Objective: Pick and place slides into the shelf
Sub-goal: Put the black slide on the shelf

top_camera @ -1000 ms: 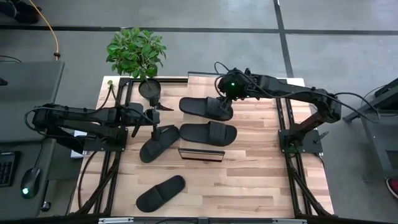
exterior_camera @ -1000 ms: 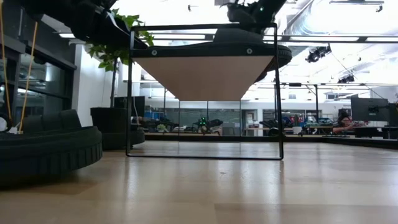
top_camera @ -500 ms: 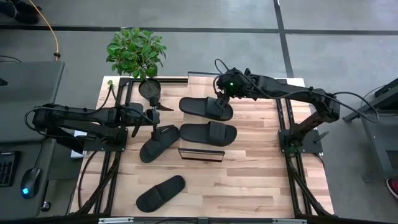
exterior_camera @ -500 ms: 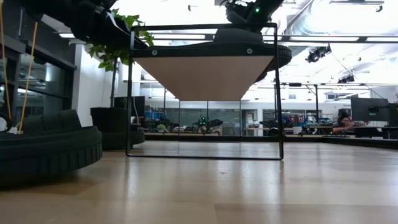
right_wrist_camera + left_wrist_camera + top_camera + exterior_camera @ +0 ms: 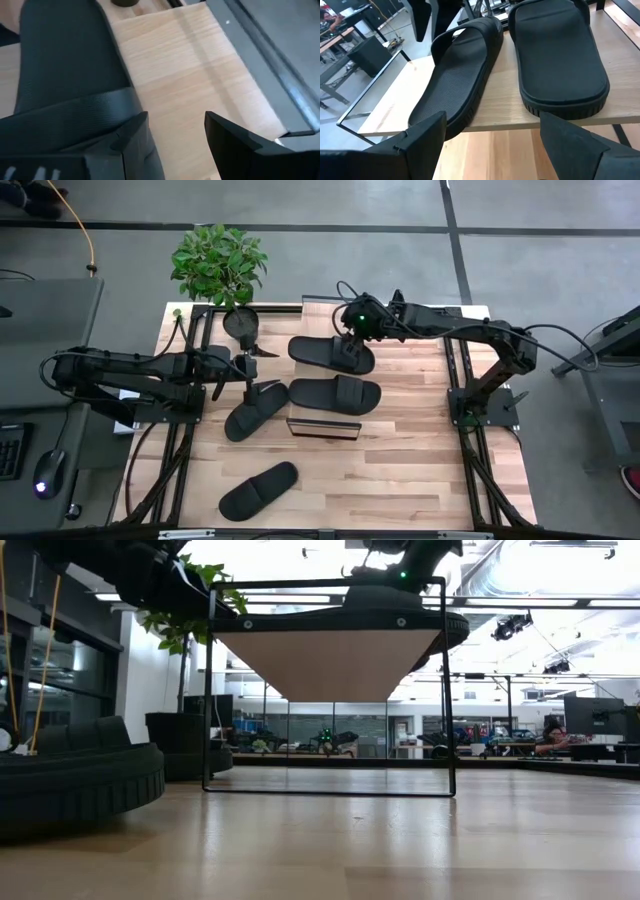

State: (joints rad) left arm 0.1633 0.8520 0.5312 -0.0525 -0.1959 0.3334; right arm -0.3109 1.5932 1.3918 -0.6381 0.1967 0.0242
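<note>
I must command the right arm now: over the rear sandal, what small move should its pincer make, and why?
Probably sidestep the right pincer over the ribbed strap of the black slide sandal. Its open fingers frame bare light wooden shelf, with the strap beside one finger, so closing now would likely miss. The left pincer waits open at the table's left.

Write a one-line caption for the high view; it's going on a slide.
Right gripper over far slide; left gripper, open, waits near another slide.
</note>
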